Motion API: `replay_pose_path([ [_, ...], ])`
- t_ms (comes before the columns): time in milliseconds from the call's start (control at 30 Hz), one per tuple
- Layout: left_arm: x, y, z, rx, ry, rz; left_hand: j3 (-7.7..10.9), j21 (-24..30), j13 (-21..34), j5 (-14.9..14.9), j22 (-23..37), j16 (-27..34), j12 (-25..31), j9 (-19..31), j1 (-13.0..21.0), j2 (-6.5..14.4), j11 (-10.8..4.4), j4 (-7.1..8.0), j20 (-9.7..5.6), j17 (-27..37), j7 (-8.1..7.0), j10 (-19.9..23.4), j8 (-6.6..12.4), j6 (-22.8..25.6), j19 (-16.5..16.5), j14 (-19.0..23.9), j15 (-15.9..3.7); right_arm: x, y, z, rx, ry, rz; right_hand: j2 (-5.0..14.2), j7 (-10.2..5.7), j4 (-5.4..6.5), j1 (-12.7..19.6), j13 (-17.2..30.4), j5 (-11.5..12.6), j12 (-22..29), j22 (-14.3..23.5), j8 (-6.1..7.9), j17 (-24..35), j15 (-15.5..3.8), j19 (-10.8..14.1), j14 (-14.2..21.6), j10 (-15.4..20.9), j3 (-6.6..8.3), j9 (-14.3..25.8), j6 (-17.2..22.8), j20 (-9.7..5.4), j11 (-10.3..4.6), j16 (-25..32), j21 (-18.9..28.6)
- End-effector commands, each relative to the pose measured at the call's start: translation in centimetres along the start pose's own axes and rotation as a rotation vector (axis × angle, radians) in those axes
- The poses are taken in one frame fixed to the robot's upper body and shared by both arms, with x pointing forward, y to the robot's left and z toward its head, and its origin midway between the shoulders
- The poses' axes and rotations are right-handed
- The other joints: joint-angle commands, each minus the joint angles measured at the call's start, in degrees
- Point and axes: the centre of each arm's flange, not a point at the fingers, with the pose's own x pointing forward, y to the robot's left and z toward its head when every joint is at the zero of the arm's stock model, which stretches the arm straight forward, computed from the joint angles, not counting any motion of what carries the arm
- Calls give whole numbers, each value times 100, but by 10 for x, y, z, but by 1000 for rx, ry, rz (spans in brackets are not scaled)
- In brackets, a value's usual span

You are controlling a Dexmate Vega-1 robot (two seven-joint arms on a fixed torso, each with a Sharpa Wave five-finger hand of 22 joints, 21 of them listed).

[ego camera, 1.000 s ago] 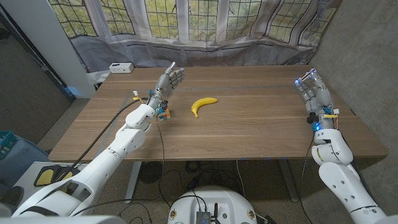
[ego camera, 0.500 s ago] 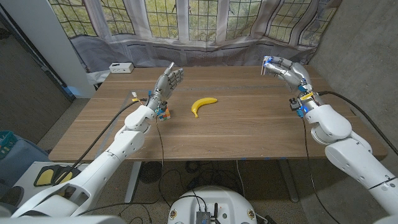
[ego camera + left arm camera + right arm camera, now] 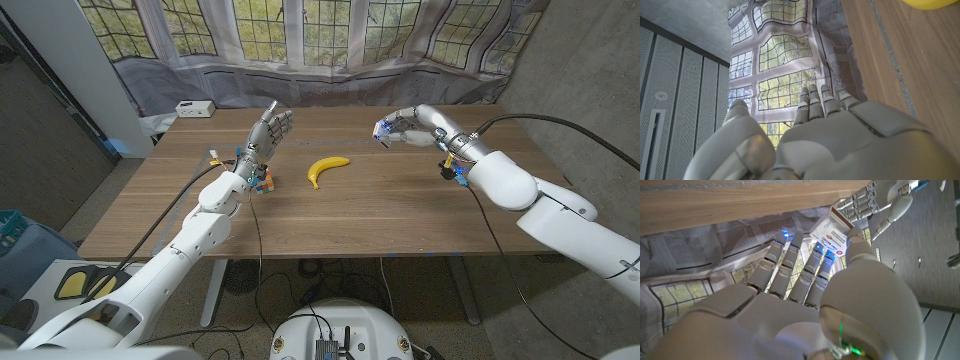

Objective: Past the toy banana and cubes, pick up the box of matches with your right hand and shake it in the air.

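Box of matches (image 3: 832,230) is held pinched at the fingertips of the right hand (image 3: 400,128), raised over the far table (image 3: 400,215), at about 2 o'clock from the toy banana (image 3: 327,168). Small printed box; long axis cannot be judged. Cubes (image 3: 263,181) sit beside the left hand (image 3: 272,130), which is held open, upright, holding nothing.

Open wood lies all across the near half of the table (image 3: 400,225), nothing on it to dodge. Mid-table sits the banana (image 3: 326,168), alone, with bare board on every side. The cubes (image 3: 262,182) hug the left arm, tucked under the left hand (image 3: 272,128), which stands raised, fingers spread. The right hand (image 3: 398,128) hangs above the far board, well apart from banana and cubes, clear air beneath it.
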Motion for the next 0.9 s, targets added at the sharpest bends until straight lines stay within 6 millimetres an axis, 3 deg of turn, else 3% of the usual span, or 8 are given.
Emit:
replay_pose_path([
  [33, -1, 1, 0, -1, 1, -2, 4, -4, 16, -16, 21, 3, -2, 30, -28, 1, -56, -38, 40, 8, -8, 31, 26, 32, -18, 16, -25, 16, 24, 15, -328, 37, 220, 167, 30, -16, 239, 28, 21, 46, 32, 59, 22, -341, 16, 38, 75, 1, 21, 205, 14, -36, 25, 8],
  [233, 0, 2, 0, -1, 1, 0, 5, -2, 16, -16, 21, 4, -3, 31, -31, 2, -21, -42, 40, 8, -15, 30, 30, 43, -14, 19, -20, 19, 33, 11, -323, 42, 253, 179, 55, -16, 246, 27, 23, 42, 32, 65, 21, -347, 8, 40, 80, 2, 20, 237, 12, -23, 19, 2],
  [467, 2, 2, 1, 6, 4, -3, 5, -2, 16, -16, 21, 6, 0, 31, -33, 3, -14, -45, 41, 8, -14, 36, 31, 48, -13, 25, -18, 12, 24, 3, -222, 26, 140, 196, 46, -19, 262, 26, 26, 32, 33, 59, 24, -342, -3, 40, 70, 6, 19, 244, 30, -10, 16, -6],
  [900, 7, -2, -1, 5, 11, -16, 6, -2, 16, -15, 21, 4, -1, 31, -38, 7, -19, -52, 39, 8, -7, 35, 31, 51, -15, 23, -19, -23, -14, -53, 406, -22, -241, 203, 49, -46, 327, 24, 29, 4, 34, 10, 40, -286, -61, 3, 39, 4, 18, 175, 66, -9, 8, -35],
])
